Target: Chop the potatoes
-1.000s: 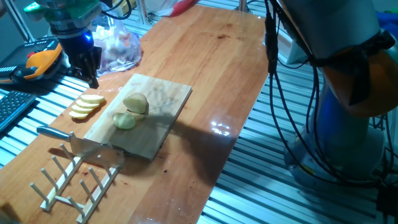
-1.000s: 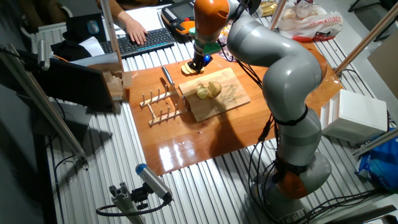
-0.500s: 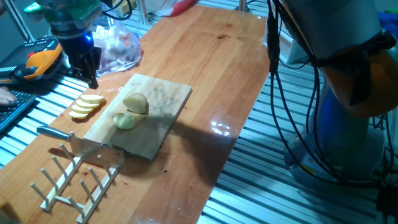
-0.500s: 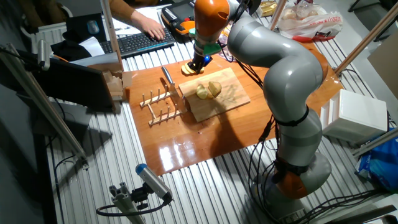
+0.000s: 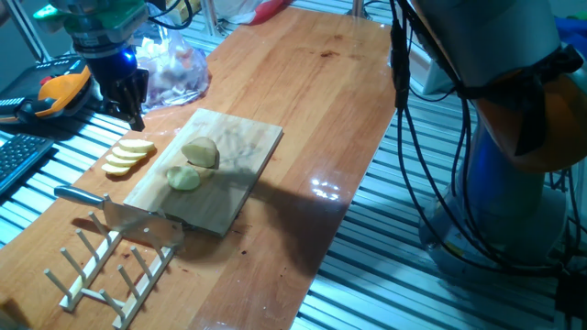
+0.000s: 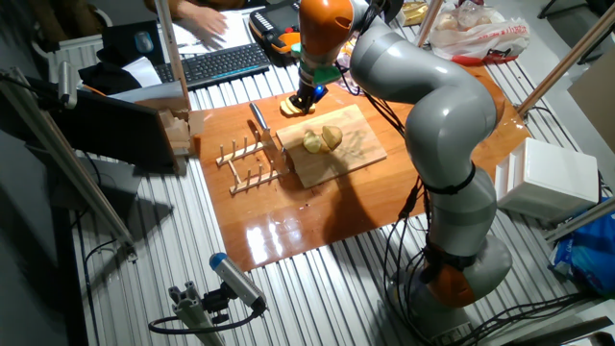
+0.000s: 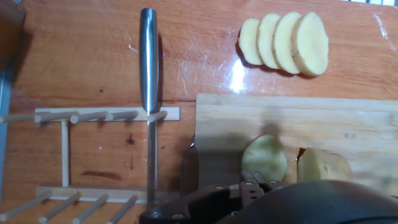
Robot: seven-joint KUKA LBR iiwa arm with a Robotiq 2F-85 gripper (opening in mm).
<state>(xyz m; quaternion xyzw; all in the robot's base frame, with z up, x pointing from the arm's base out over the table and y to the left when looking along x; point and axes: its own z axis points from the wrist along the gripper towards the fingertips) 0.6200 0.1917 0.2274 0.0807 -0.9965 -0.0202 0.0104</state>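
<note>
Two pale yellow potato chunks (image 5: 200,151) (image 5: 183,178) lie side by side on the wooden cutting board (image 5: 240,174). They also show in the other fixed view (image 6: 323,140) and low in the hand view (image 7: 264,158) (image 7: 321,165). My gripper (image 5: 128,108) hangs above the table's left edge, just beyond the fanned slices, apart from the potatoes. It also shows in the other fixed view (image 6: 306,96). Its dark fingers are shut and hold nothing. A steel knife (image 5: 115,212) rests on the wooden peg rack; its handle (image 7: 148,56) shows in the hand view.
A fanned row of thin potato slices (image 5: 127,156) (image 7: 286,41) lies left of the board. The peg rack (image 5: 110,266) stands at the near end. A clear bag with reddish pieces (image 5: 176,69) sits behind the gripper. A keyboard (image 6: 216,63) and a person's hand (image 6: 197,14) are beside the table.
The arm, knife and potatoes have not moved. Only the person's hand at the keyboard has shifted.
</note>
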